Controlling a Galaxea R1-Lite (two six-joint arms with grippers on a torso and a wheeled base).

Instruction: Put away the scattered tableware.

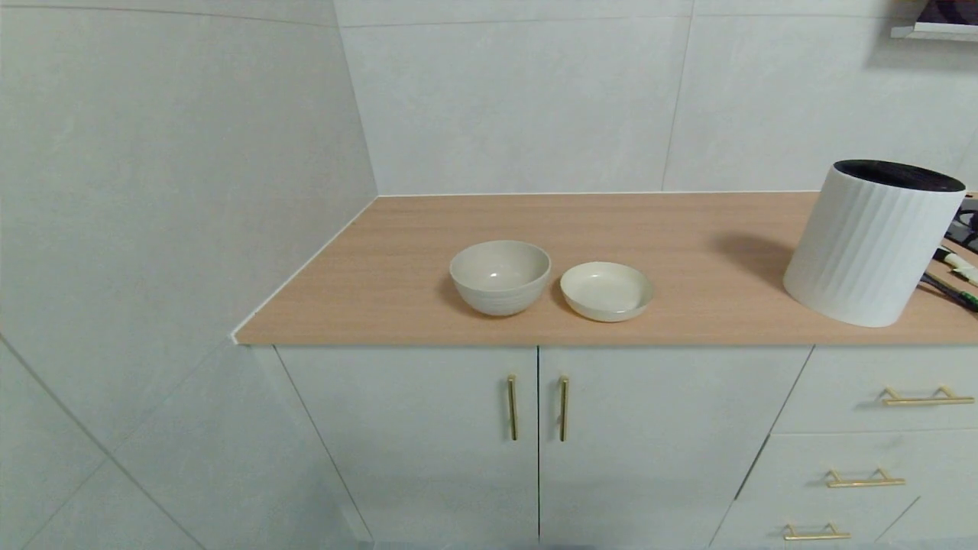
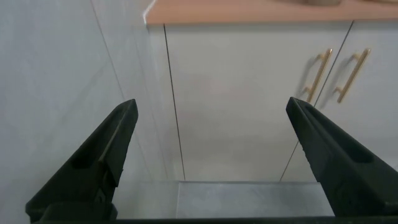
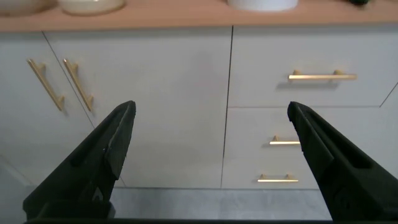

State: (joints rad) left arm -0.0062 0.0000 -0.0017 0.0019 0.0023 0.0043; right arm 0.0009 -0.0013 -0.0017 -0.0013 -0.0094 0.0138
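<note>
Tableware, two pieces, both lying loose on the tabletop (image 1: 688,229) near its front edge.

Item one: bowl (image 1: 500,276), deep, cream, sitting upright with its mouth facing the ceiling.

Item two: dish (image 1: 606,290), shallow, same cream, sitting just beside the bowl on the robot's right, with a thin gap between them. Nothing is holding either piece. Their place by the front edge is probably keeping them within reach of either arm.

Item three: canister (image 1: 871,243), white, ribbed, dark inside, standing well apart at the right end of the tabletop. Some utensils (image 1: 956,266) are lying beyond it, too cut off to name.

Item four: cupboard doors (image 1: 428,428), sitting directly beneath the bowl and dish, both closed. Their gold handles (image 1: 512,407) are running upright side by side at the seam. Drawers (image 1: 886,389) are sitting to the right, closed, each carrying a level gold handle.

Left jaws: spread wide and gripping nothing, hanging low and facing the cupboard doors.

Right jaws: likewise spread wide and empty, facing the line where doors meet drawers.

Judgement: the task is only beginning. The cupboard is looking like the likely store, so a door would want opening before either piece gets lifted.
</note>
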